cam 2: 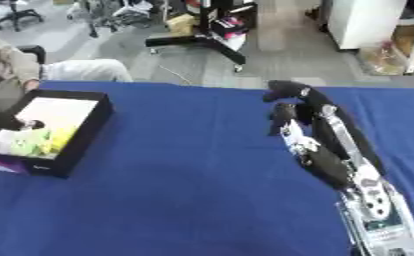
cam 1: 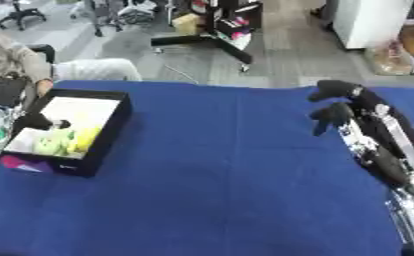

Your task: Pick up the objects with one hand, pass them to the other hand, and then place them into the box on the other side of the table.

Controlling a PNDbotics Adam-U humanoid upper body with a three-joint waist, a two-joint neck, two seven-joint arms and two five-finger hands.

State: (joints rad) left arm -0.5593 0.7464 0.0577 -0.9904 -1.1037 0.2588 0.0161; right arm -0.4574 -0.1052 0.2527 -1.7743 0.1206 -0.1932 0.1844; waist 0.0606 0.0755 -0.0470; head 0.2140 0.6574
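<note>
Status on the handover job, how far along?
Looks late stage: the box at the left holds several items, yellow-green ones among them, and no loose objects show on the blue cloth. The right hand holds nothing. The left hand isn't clearly visible.

Surface is covered edge to edge by a blue cloth, a few soft creases in it. One black open-top box sits on it at the left, white inside, holding some yellow-green items I can't identify.
</note>
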